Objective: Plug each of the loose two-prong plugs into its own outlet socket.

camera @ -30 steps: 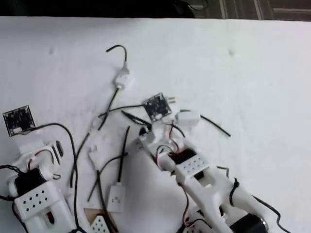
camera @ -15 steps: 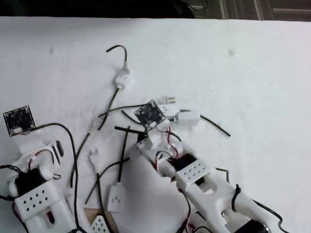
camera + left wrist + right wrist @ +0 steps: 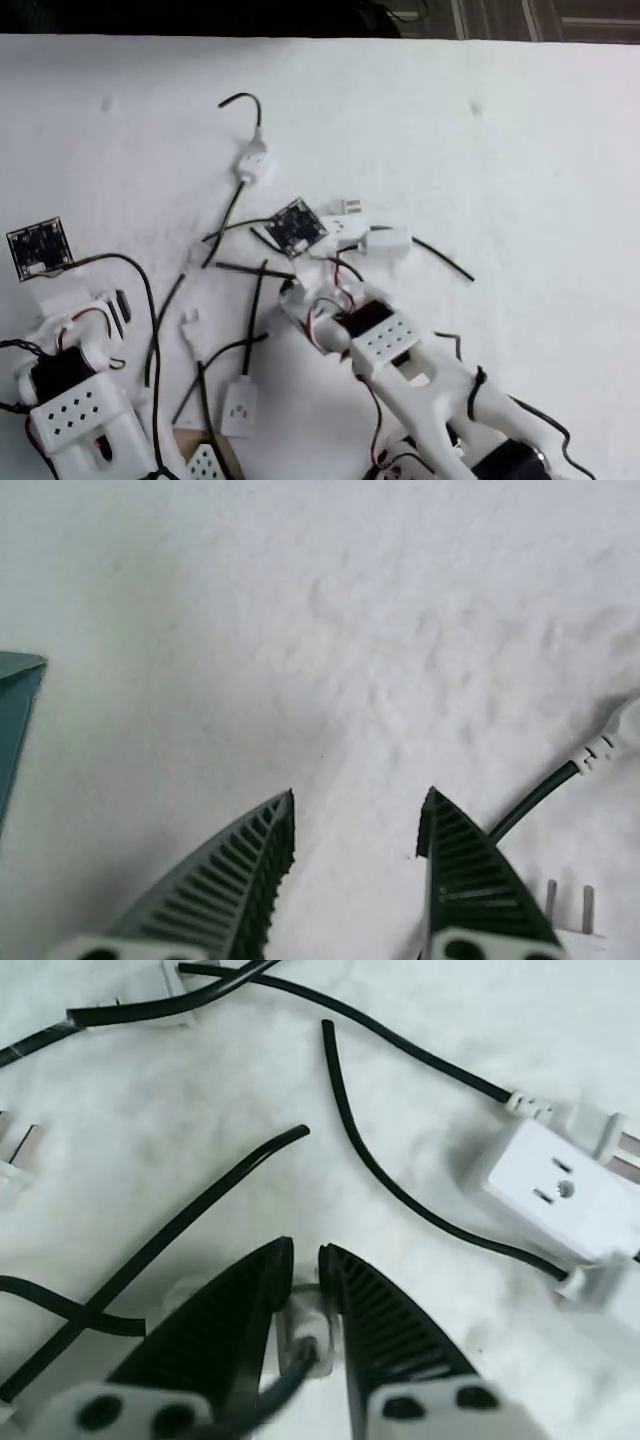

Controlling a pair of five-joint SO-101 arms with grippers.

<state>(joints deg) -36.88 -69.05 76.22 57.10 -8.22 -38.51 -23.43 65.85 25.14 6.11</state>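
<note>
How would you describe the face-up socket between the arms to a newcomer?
On the white table, look near the front edge between the left arm and right arm. The outlet socket lies flat there, slots up, black cord running straight away from the arms. Its neighbour, a white robot part full of holes, sits on a brown patch.

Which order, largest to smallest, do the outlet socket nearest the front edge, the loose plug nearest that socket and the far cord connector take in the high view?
1. outlet socket, largest, though it may simply lie nearer the camera.
2. far cord connector, next.
3. loose plug, clearly smallest.
</note>
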